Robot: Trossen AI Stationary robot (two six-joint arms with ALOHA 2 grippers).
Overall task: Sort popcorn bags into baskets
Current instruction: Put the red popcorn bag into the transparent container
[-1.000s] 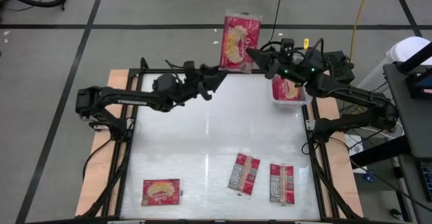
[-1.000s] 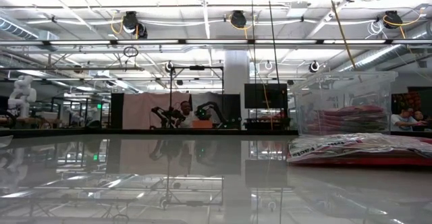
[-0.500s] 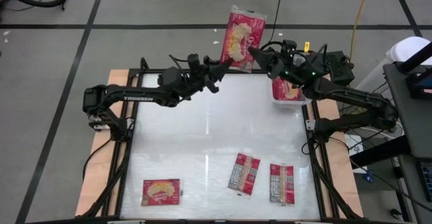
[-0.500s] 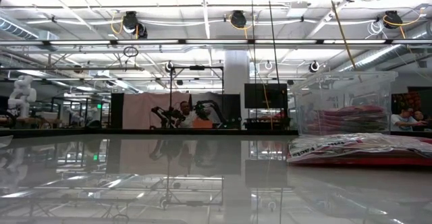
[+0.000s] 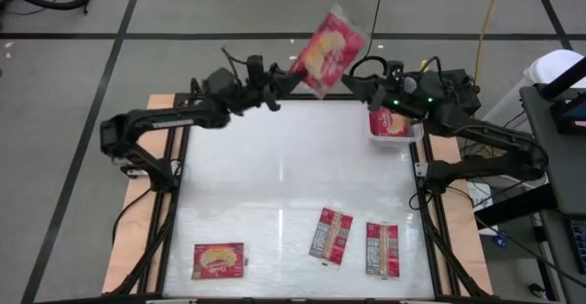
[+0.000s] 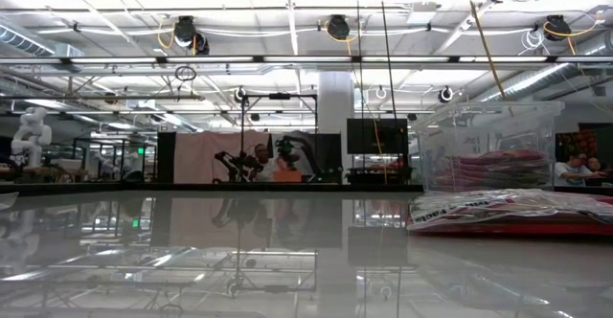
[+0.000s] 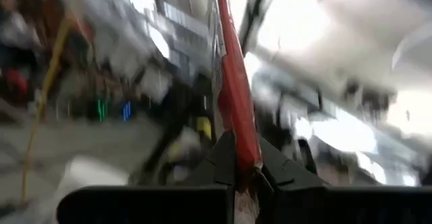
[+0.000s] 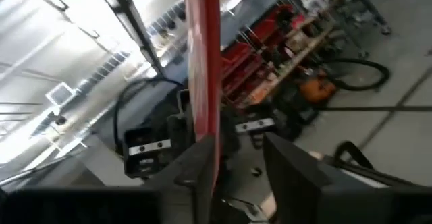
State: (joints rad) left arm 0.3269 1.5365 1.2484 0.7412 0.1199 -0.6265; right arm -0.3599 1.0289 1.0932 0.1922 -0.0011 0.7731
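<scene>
While both arms reach past the table's far edge, the left gripper is clamped on the lower corner of a raised popcorn bag. The right gripper sits at the bag's other side, fingers apart and apparently no longer gripping. The clear basket at the table's right edge holds packets; three more bags lie near the front.

Overhead looks straight down; low looks level across the table; wrists look past fingers.
</scene>
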